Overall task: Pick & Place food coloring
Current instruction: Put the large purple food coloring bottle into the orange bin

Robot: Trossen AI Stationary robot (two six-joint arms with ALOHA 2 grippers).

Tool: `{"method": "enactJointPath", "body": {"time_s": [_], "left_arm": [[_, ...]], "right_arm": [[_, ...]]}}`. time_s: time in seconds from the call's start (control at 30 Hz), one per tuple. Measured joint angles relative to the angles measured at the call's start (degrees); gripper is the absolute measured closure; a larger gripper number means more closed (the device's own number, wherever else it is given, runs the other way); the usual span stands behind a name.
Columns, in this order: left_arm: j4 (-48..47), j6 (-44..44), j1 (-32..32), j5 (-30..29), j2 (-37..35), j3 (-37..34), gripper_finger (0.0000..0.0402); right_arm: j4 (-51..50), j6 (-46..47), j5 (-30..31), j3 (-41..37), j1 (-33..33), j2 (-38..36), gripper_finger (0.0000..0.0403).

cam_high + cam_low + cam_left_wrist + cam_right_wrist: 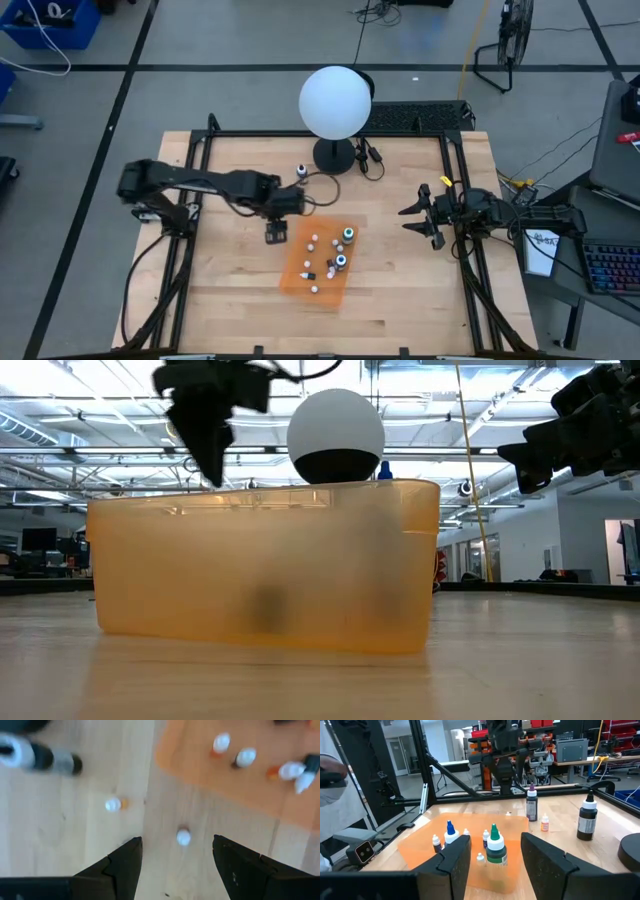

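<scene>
Watching your left gripper (pixel 277 233) hang spread open just beside the orange tray (pixel 296 268) of food coloring bottles (pixel 341 262), you could bump the tiny white-capped bottle (pixel 183 837) under it over, while your right gripper (pixel 420 217) waits open.

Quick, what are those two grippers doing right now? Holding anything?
Left gripper: open, holding nothing, above the table beside the orange tray.
Right gripper: open, holding nothing, off to the tray's right.
</scene>
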Motion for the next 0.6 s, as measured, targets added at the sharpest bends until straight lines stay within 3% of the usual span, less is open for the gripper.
{"method": "enactJointPath", "body": {"time_s": [0.27, 0.6], "left_arm": [[13.4, -3.1, 1.1, 1.6, -6.2, -18.1, 0.0158], [24.3, -3.7, 1.2, 3.9, -5.6, -27.2, 0.0158]], "right_arm": [[0.0, 0.0, 0.0, 0.0, 0.0, 0.0, 0.0237], [0.0, 0.0, 0.0, 0.0, 0.0, 0.0, 0.024]]}}
